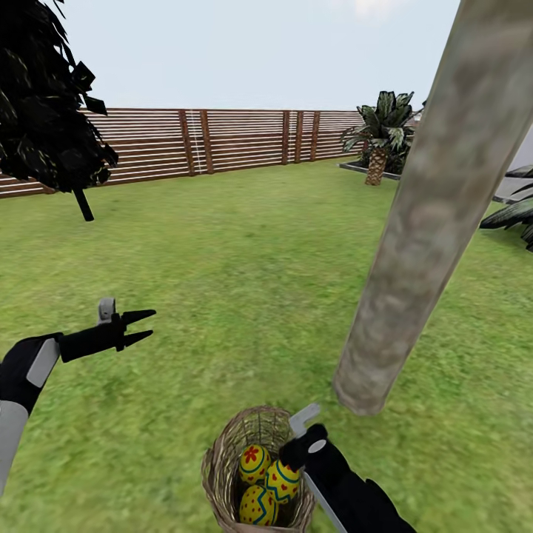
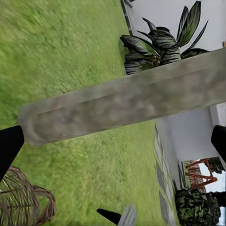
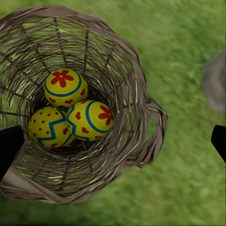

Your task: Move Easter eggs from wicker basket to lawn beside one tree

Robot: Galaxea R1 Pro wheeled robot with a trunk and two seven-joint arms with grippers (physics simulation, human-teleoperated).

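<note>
Here, three Easter eggs (image 3: 70,113) lie touching in the one wicker basket (image 1: 222,466) at the bottom centre of the head view, on the lawn (image 1: 244,281) just beside the single pale mottled tree (image 1: 437,215). Each egg is yellow with red flowers or dots and blue bands. The right gripper (image 3: 113,143) hangs spread wide above the basket, grasping nothing, and the left gripper (image 1: 141,326), at lower left, is released too.
</note>
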